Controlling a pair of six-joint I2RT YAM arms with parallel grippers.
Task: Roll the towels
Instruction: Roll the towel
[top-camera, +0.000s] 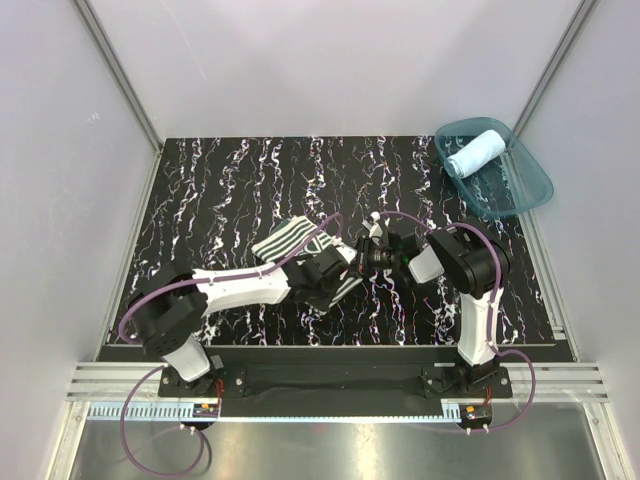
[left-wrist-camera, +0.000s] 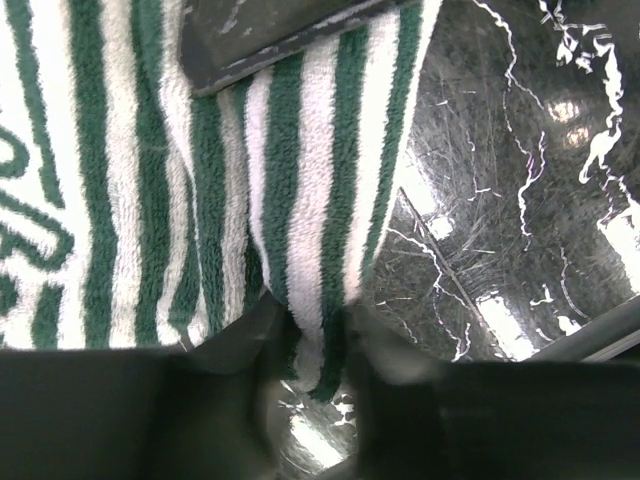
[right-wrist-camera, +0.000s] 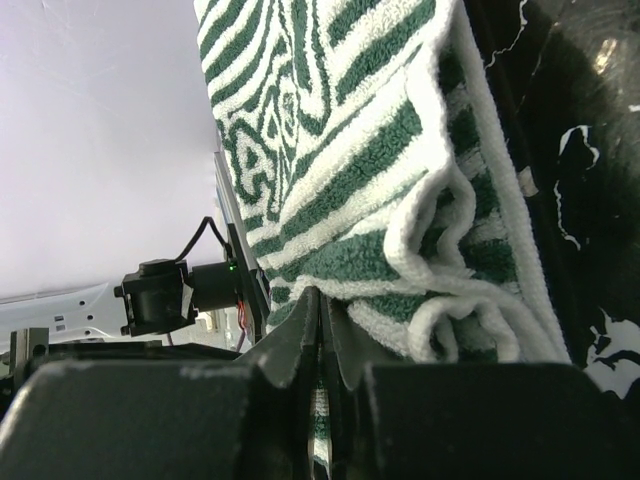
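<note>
The green-and-white striped towel (top-camera: 292, 242) lies partly folded at the middle of the black marbled table (top-camera: 220, 190). My left gripper (top-camera: 335, 262) is shut on a fold of it; the left wrist view shows the stripes (left-wrist-camera: 320, 200) pinched between the dark fingers (left-wrist-camera: 235, 370). My right gripper (top-camera: 372, 256) meets it from the right and is shut on the towel's edge (right-wrist-camera: 380, 180), with the jaws pressed together on a thin layer of cloth. The light blue towel (top-camera: 476, 152) lies rolled in the teal tub (top-camera: 530, 185) at the back right.
White walls and aluminium posts enclose the table on three sides. The tub hangs over the table's right edge. Both arms cross the table's middle, their wrists nearly touching.
</note>
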